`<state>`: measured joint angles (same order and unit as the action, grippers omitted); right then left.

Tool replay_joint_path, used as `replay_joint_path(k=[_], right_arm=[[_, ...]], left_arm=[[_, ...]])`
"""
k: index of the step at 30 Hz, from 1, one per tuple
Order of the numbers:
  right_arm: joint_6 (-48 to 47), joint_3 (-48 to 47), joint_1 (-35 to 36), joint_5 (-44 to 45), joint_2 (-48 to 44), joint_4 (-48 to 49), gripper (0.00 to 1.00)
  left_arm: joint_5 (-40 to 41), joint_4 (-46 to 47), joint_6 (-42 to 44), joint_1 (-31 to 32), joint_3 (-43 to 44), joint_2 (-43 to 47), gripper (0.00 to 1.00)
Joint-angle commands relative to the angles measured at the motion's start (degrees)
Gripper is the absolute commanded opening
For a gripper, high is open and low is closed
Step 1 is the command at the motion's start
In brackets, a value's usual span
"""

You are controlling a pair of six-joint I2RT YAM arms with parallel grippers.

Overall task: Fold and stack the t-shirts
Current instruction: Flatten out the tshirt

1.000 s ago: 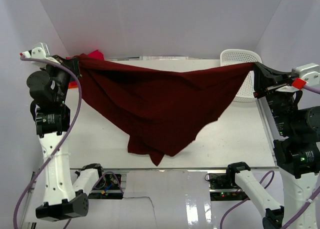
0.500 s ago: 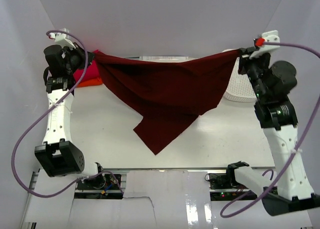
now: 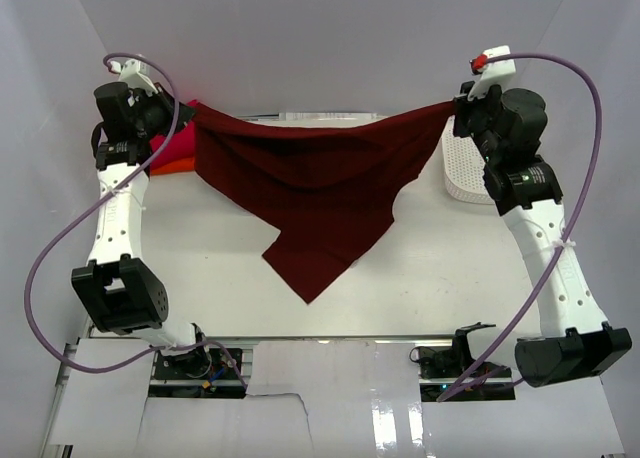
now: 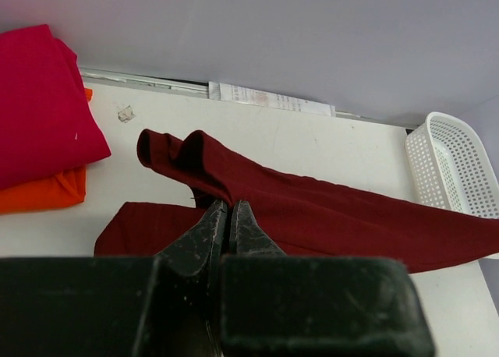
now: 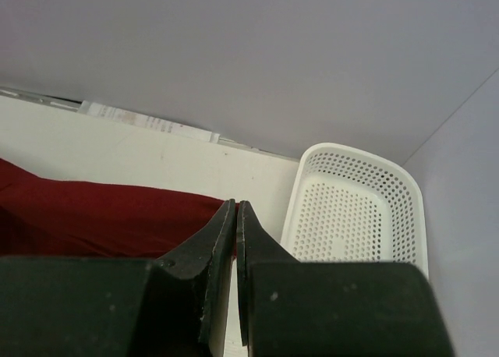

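Note:
The dark maroon t-shirt (image 3: 310,183) hangs stretched between my two grippers above the table, its lowest point reaching the table near the front middle. My left gripper (image 3: 188,113) is shut on its left corner; the wrist view shows the cloth (image 4: 312,209) pinched between the closed fingers of that gripper (image 4: 228,205). My right gripper (image 3: 457,106) is shut on its right corner, with maroon cloth (image 5: 101,217) at the tips of that gripper (image 5: 235,205). The crimson red t-shirt (image 4: 39,107) lies folded on the orange t-shirt (image 4: 43,193) at the back left, also seen from above (image 3: 175,148).
A white mesh basket (image 3: 465,168) sits at the back right, seen empty in the right wrist view (image 5: 359,213). A paper label strip (image 4: 269,100) lies along the back wall. The enclosure's white walls stand close on both sides.
Both arms have lowered and swung toward the back wall with the maroon shirt stretched between them. The shirt has come down, and its hanging point now sits further back.

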<state>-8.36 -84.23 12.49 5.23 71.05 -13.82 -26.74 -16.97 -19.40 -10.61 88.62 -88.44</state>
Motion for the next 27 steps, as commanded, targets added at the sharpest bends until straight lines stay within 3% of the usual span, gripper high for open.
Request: replay_joint_path(k=[1, 4, 7, 11, 17, 27], right_arm=[[0.1, -2.52, -0.1, -0.4, -5.47, 2.93, 0.08], [-0.25, -2.35, -0.01, -2.85, -10.3, 1.87, 0.08], [-1.21, 0.37, 0.25, -4.09, -21.34, 3.27, 0.08], [-4.2, -1.46, 0.25, -1.9, -28.06, 2.15, 0.08], [-3.25, -7.27, 0.96, -4.52, -32.81, -1.47, 0.08], [0.63, 2.83, -0.97, -11.39, -39.85, 2.67, 0.08]], left_arm=[[1.87, -0.51, 1.21, 0.59, -0.11, 8.35, 0.0], [1.08, -0.7, 0.42, 0.85, -4.31, 13.45, 0.0], [2.12, 3.67, 1.29, 1.03, -12.81, 29.75, 0.0], [5.91, 6.07, 2.0, 1.03, -17.69, 41.65, 0.0], [3.8, 5.98, -3.53, 1.03, -21.45, 48.18, 0.0], [5.91, 3.35, -6.35, 1.47, -37.19, 62.51, 0.0]])
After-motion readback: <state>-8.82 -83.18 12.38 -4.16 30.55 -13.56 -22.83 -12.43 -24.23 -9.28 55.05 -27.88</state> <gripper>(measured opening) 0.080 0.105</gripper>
